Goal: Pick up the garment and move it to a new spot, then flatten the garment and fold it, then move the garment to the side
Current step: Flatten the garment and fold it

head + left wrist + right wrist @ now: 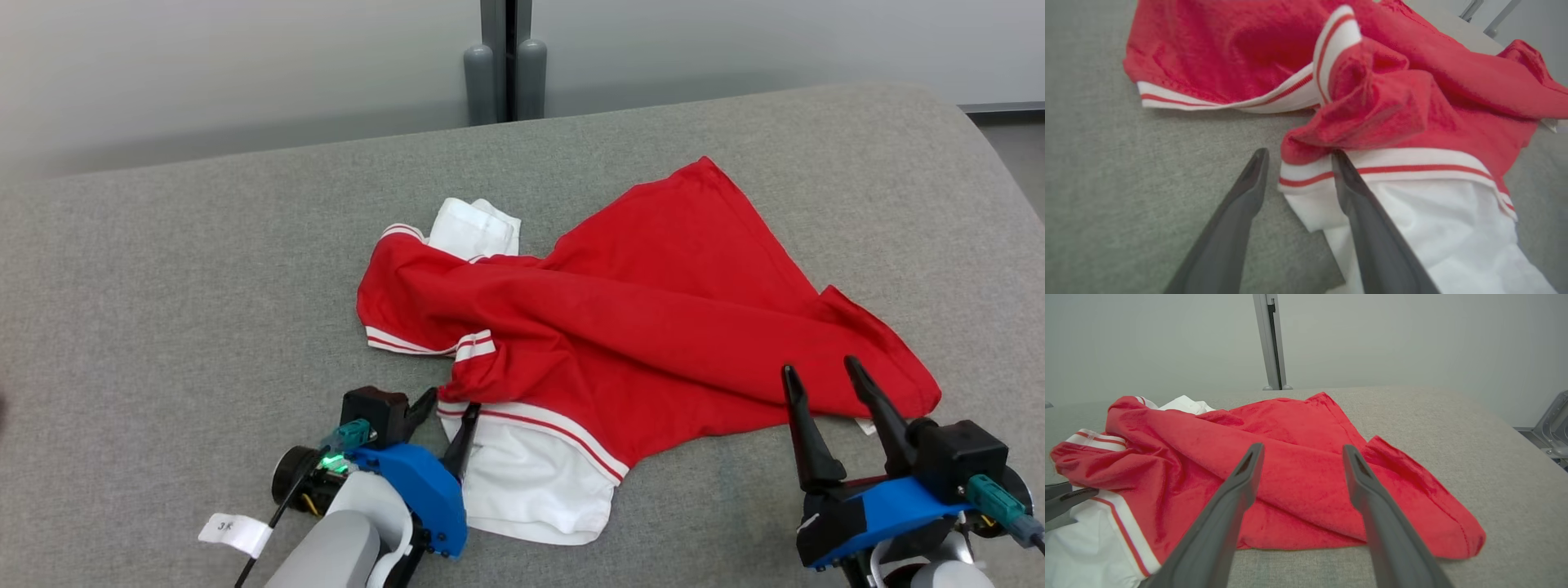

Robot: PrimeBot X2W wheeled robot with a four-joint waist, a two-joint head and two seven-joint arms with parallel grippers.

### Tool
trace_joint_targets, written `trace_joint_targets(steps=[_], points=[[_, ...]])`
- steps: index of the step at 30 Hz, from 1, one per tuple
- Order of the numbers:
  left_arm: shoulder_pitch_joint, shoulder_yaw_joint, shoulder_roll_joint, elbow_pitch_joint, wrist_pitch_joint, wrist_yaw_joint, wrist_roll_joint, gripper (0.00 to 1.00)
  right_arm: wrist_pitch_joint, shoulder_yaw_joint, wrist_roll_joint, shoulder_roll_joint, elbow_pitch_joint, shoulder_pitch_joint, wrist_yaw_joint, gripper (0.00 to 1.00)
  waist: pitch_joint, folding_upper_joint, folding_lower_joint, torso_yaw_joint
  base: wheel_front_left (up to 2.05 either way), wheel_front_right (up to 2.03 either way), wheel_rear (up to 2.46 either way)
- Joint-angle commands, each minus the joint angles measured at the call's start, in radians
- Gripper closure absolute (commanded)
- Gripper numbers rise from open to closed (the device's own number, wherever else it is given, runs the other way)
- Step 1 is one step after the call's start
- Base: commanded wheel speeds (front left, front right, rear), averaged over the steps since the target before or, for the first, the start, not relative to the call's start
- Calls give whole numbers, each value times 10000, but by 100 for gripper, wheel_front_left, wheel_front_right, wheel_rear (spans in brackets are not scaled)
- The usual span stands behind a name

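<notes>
The garment [653, 327] is a red shirt with white, red-striped trim and a white part, lying crumpled on the grey table [163, 310]. My left gripper [449, 404] is open at its near left corner. In the left wrist view the striped hem of the garment [1306, 179] lies between the open fingers of the left gripper [1297, 157], one finger over the white cloth. My right gripper [819, 367] stands open at the garment's near right edge. In the right wrist view the right gripper [1302, 448] hovers over the red cloth of the garment [1298, 477], holding nothing.
A white paper tag [235, 535] is wrapped around the cable of my left arm. Two grey posts [506, 73] stand behind the far edge. The table rounds off at the right [988, 147], with floor beyond. A metal fixture [1553, 428] sits off the right side.
</notes>
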Motion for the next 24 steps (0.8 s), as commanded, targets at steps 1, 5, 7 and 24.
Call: trace_joint_targets(steps=[1, 5, 7, 24], points=[[-267, -14, -62, 39, -102, -70, -86, 100, -97, -27, 99, -16, -6, -173, 6, 0, 36, 0, -1, 55, 0, 0, 0], [-296, 191, -126, 102, -384, -120, -503, 100, -151, -11, 105, -16, 24, -221, 6, 0, -23, 0, -1, 338, 0, 0, 0], [-102, 226, -144, -113, -433, -153, -723, 100, -153, -30, 93, -16, 19, -206, 6, 0, -127, 0, -1, 579, 0, 0, 0], [2565, 527, 1263, -6861, 1662, 1259, -1450, 100, 122, 48, 137, -19, -368, -146, 6, 0, -611, 0, -1, 2587, 0, 0, 0]])
